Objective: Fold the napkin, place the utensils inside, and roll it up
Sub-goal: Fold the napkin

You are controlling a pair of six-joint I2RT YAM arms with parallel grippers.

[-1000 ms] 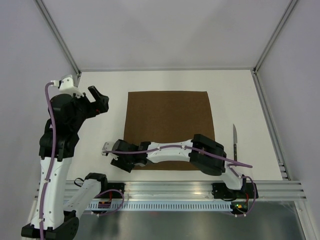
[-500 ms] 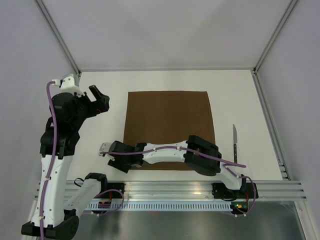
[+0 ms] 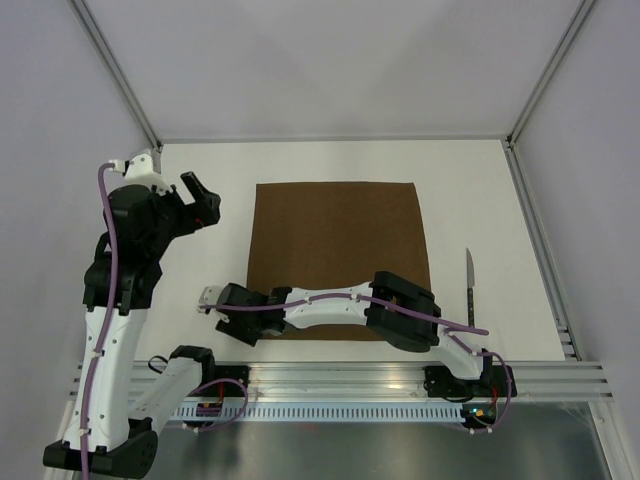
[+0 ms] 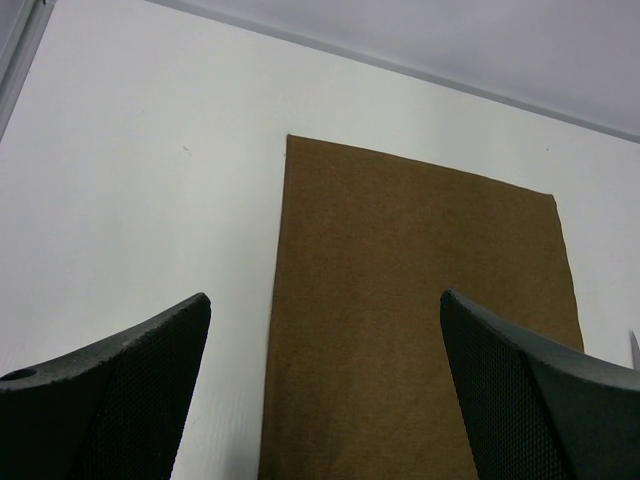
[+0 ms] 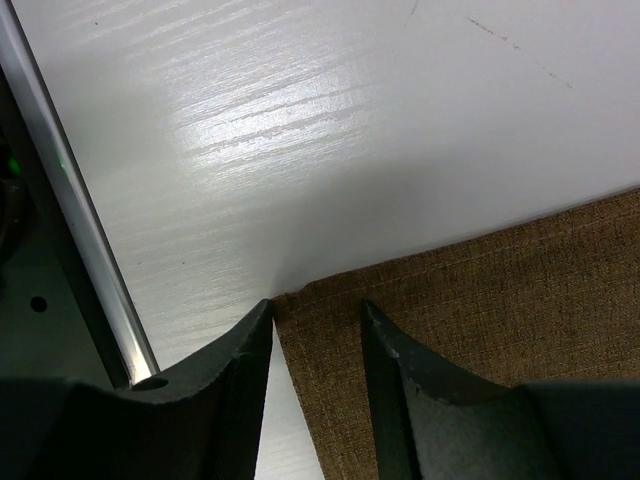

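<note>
The dark brown napkin [image 3: 340, 250] lies flat and unfolded in the middle of the white table. The knife [image 3: 468, 282] lies on the table just right of it, blade pointing away. My right arm reaches across the napkin's near edge to its near left corner. In the right wrist view my right gripper [image 5: 318, 302] is low over that corner of the napkin [image 5: 500, 290], jaws a little apart, with the corner lying flat between the fingertips [image 5: 255, 330]. My left gripper [image 3: 203, 200] is raised left of the napkin, wide open and empty, and looks down on the napkin [image 4: 420, 300].
A metal rail [image 3: 400, 375] runs along the near table edge, close behind the right gripper [image 5: 70, 230]. White walls with metal frame posts [image 3: 530, 110] enclose the far and side edges of the table [image 3: 200, 260].
My right gripper has slid a little left and nearer along the napkin's near edge to its near left corner. The left arm has shifted only slightly. The napkin and knife have not moved.
</note>
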